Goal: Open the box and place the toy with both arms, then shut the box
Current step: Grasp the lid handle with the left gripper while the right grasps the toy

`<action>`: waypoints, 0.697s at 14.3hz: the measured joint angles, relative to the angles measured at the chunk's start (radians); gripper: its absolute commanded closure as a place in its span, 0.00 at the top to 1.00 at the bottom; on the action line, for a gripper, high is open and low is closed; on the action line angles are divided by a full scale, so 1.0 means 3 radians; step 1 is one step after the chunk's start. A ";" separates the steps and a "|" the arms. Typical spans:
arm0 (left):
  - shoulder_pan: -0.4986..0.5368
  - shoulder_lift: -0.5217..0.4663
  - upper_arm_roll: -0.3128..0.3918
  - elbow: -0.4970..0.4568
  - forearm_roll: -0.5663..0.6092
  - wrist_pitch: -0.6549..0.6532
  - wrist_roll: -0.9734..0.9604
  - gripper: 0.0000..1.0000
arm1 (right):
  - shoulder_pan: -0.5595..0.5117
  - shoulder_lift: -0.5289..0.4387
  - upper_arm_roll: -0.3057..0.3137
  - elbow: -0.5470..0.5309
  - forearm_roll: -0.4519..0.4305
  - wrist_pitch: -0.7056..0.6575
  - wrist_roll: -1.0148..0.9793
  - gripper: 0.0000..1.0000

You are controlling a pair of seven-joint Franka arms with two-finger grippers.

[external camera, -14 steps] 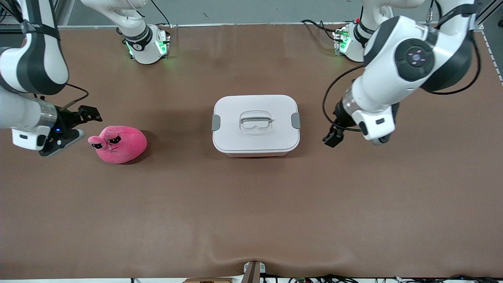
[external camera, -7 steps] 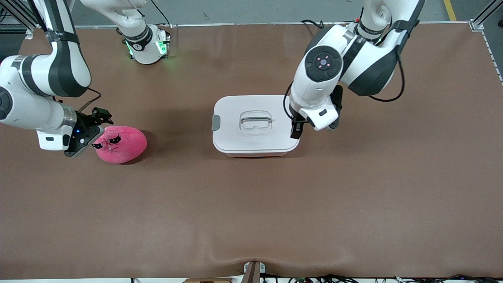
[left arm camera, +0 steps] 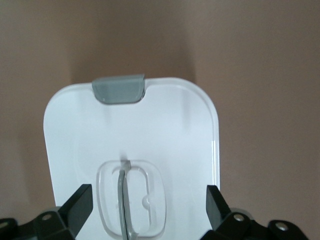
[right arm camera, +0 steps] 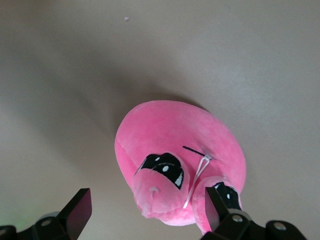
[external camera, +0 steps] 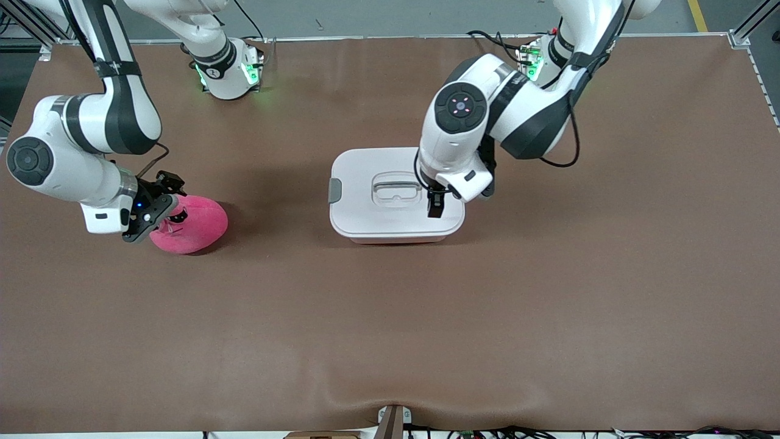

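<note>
A robotics lab: two white jointed arms (external camera: 91,116) are bolted by green-lit bases (external camera: 228,73) to a desk (external camera: 390,317) covered in brown matting, with cables (external camera: 487,434) along its edge and aluminium framing (external camera: 746,24) at a corner.

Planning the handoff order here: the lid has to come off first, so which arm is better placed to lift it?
Left. The left gripper hangs open over the box, its lid's handle between the fingers in the left wrist view. The right gripper is open over the toy, toward the right arm's end of the table.
</note>
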 measured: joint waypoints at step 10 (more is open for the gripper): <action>-0.0276 0.0284 0.0002 0.0005 0.0006 0.0225 -0.0436 1.00 | 0.0000 -0.0014 -0.0006 -0.0150 -0.0012 0.0170 -0.0063 1.00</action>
